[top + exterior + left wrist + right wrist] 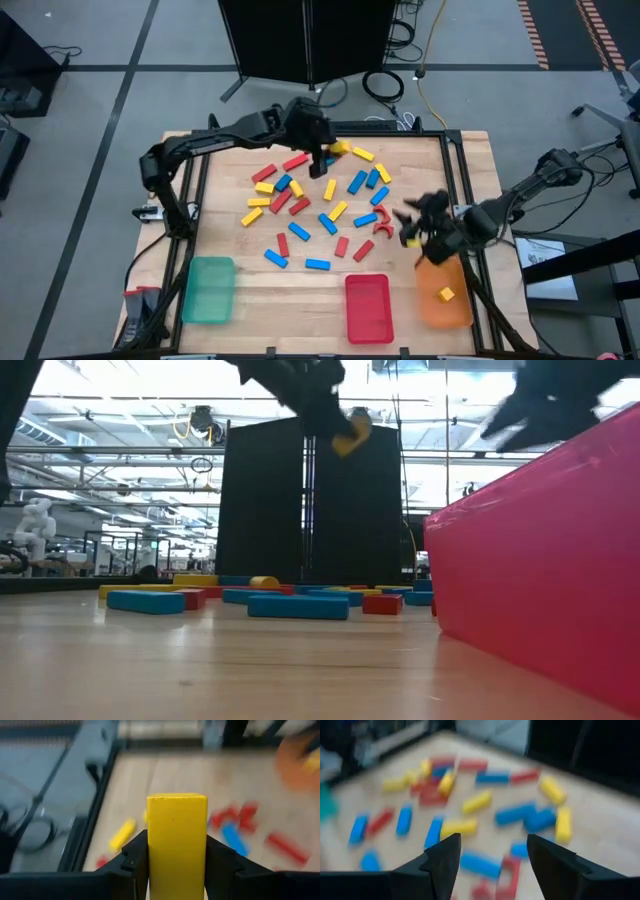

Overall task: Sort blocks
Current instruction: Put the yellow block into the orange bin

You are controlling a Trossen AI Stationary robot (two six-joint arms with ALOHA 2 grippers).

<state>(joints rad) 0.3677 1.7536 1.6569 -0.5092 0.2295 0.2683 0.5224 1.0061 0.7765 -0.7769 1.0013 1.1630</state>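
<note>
Yellow block (176,845) — clamped in left hand (176,857).

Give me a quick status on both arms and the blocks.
Left tool shut on a yellow block, lifted over the table's far side. Right tool open, empty, near the orange tray. Most blocks unsorted. Nothing in the way.

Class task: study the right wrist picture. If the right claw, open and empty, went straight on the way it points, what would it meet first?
Probably the blue block lying between the right claw's fingers on the table; depth is unclear.
</note>
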